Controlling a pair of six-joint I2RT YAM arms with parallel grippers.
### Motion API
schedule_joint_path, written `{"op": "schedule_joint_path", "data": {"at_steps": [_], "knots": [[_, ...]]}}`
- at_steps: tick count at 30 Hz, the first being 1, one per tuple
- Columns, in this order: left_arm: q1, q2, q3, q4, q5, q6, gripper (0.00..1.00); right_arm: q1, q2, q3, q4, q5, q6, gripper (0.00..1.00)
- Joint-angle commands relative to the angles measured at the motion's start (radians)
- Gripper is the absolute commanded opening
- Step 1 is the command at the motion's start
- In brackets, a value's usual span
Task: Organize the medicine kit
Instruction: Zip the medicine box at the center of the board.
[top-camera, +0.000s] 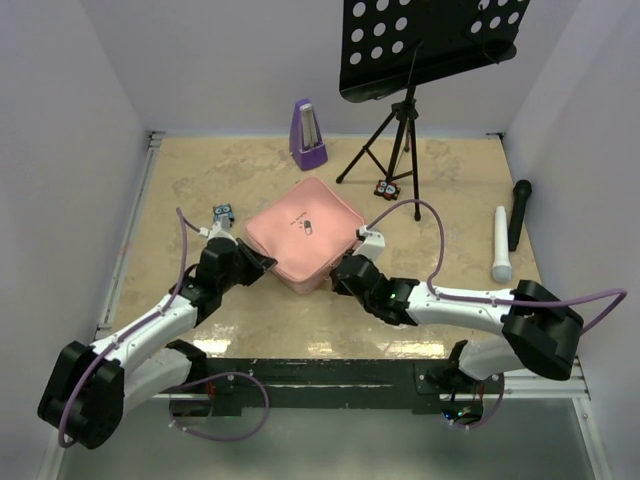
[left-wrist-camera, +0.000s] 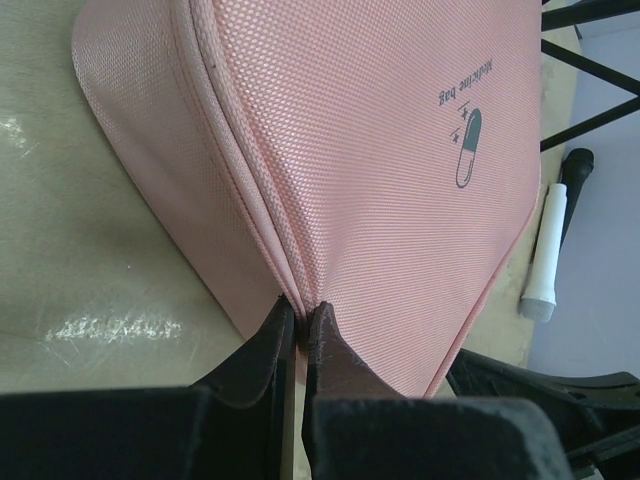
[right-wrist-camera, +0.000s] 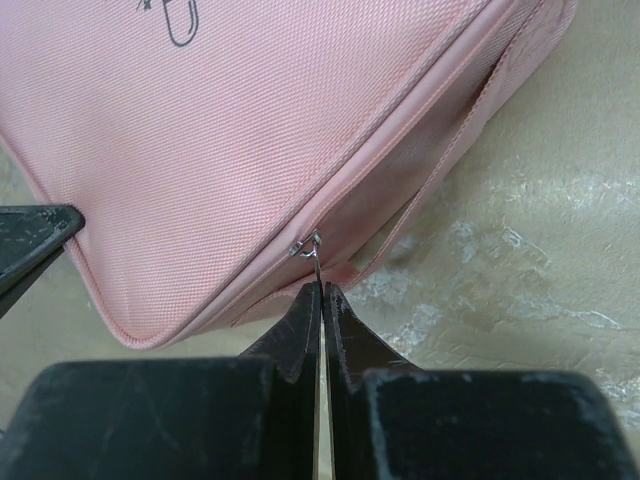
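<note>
Since the lid lies down on its base, the entries below read as a two-handed hold for working the zip.

1. Small blue packet (top-camera: 222, 213): on the table (top-camera: 180, 190), just beyond the left arm, apart from the case.
2. Left gripper (left-wrist-camera: 298, 312): fingers pinched nearly together on the fabric seam at the left corner of the medicine kit (top-camera: 305, 232). Judged purpose: anchoring the case so it does not slide when the other side is pulled.
3. Medicine kit: pink, soft-sided, mid-table between the two grippers, pill logo (left-wrist-camera: 468, 148) uppermost. Contents hidden.
4. Purple metronome (top-camera: 307, 135): upright at the far wall, well apart from the kit and not involved.
5. Right gripper (right-wrist-camera: 322, 290): fingers closed on the thin metal zip pull (right-wrist-camera: 315, 255) at the kit's near right corner, beside a fabric side strap (right-wrist-camera: 450, 160). Judged purpose: a grip on the tab alone lets the slider be drawn along the seam.
6. Music stand (top-camera: 400, 130): tripod legs behind the kit, not touching it.
7. White microphone (top-camera: 501, 245) and black microphone (top-camera: 518, 212): lying side by side near the right wall.
</note>
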Motion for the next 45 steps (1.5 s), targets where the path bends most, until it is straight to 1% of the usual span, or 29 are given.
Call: {"op": "schedule_joint_path", "data": {"at_steps": [1,10,14,18,19,21,33,40,45], "knots": [[0.036,-0.060,-0.011,-0.017,-0.077,0.113,0.00,-0.038,-0.014,-0.024,-0.088,0.073,-0.010,0.00],[0.083,-0.129,-0.045,-0.059,-0.074,0.142,0.00,-0.046,-0.028,-0.047,-0.071,0.053,-0.036,0.00],[0.088,-0.128,-0.045,-0.059,-0.071,0.147,0.00,-0.048,-0.048,-0.051,-0.071,0.029,-0.050,0.00],[0.097,-0.135,-0.039,-0.059,-0.071,0.158,0.00,-0.049,-0.034,-0.054,-0.071,0.043,-0.056,0.00],[0.100,-0.140,-0.039,-0.097,-0.071,0.161,0.00,-0.049,-0.034,-0.059,-0.071,0.043,-0.053,0.00],[0.106,-0.149,-0.041,-0.113,-0.071,0.167,0.00,-0.058,-0.036,-0.063,-0.071,0.044,-0.037,0.00],[0.181,-0.256,-0.059,-0.212,-0.043,0.211,0.00,-0.198,-0.053,-0.097,-0.019,-0.013,0.023,0.00],[0.206,-0.296,-0.058,-0.251,-0.040,0.239,0.00,-0.271,-0.047,-0.094,0.002,-0.040,0.003,0.00],[0.221,-0.302,-0.070,-0.258,-0.029,0.248,0.00,-0.334,0.002,-0.086,0.042,-0.071,-0.017,0.00]]}}
